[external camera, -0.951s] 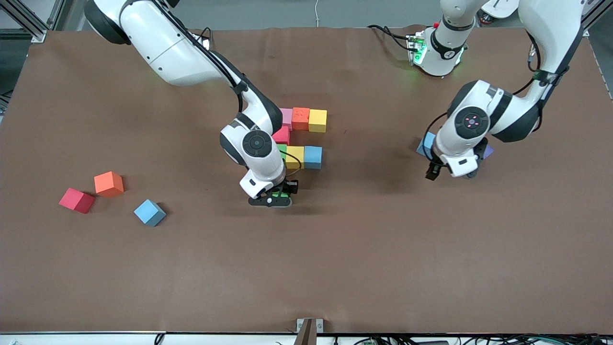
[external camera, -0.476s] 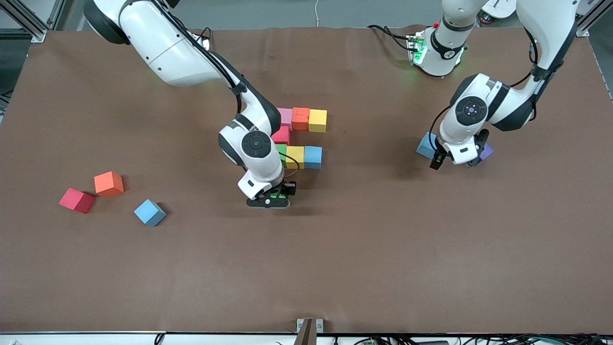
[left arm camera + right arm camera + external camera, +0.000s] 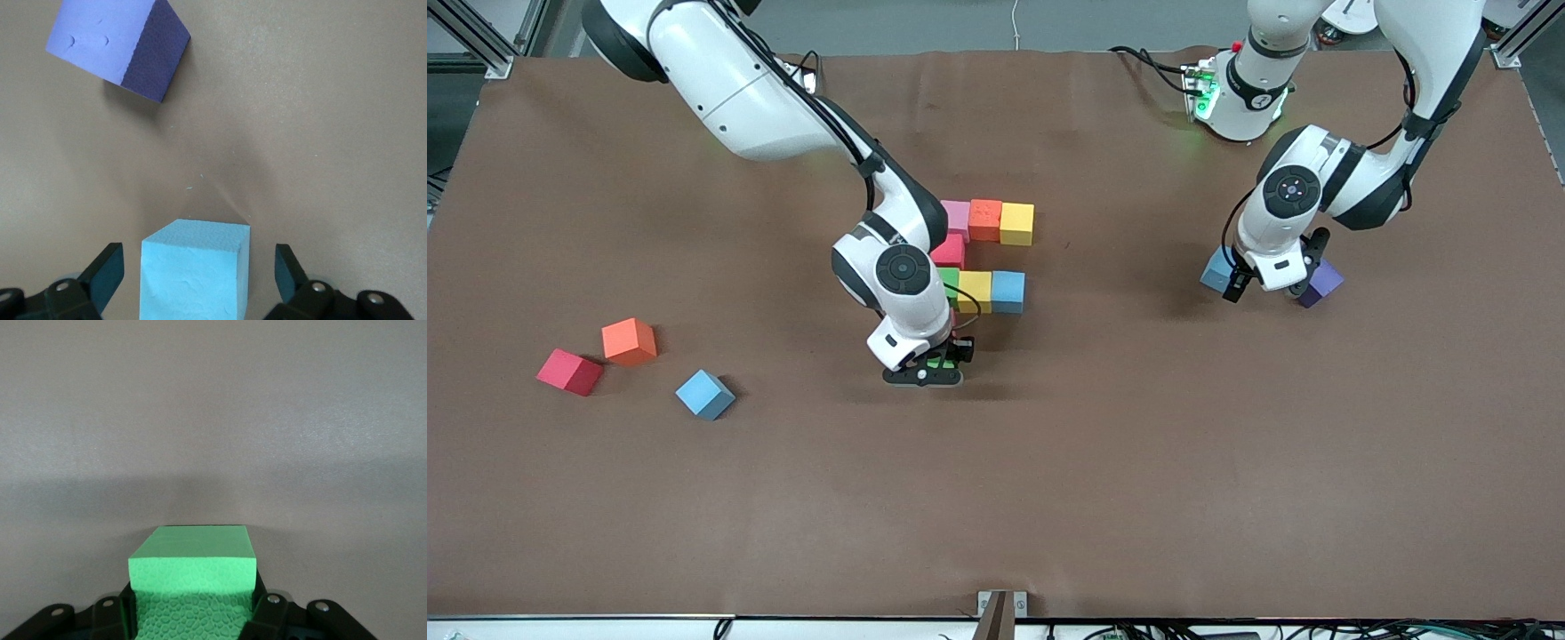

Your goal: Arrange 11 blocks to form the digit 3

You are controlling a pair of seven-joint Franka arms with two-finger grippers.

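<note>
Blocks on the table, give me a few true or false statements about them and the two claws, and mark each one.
1. The right claw is shut on a green block. True.
2. The left claw is shut on the purple block. False: it is open, with a light blue block between its fingers, and the purple block lies apart from it on the table.
3. A pink block, an orange block and a yellow block sit in one row. True.
4. The loose red block toward the right arm's end of the table is stacked on another block. False: it rests on the table beside a loose orange block.
5. Three blocks lie loose toward the right arm's end. True.
</note>
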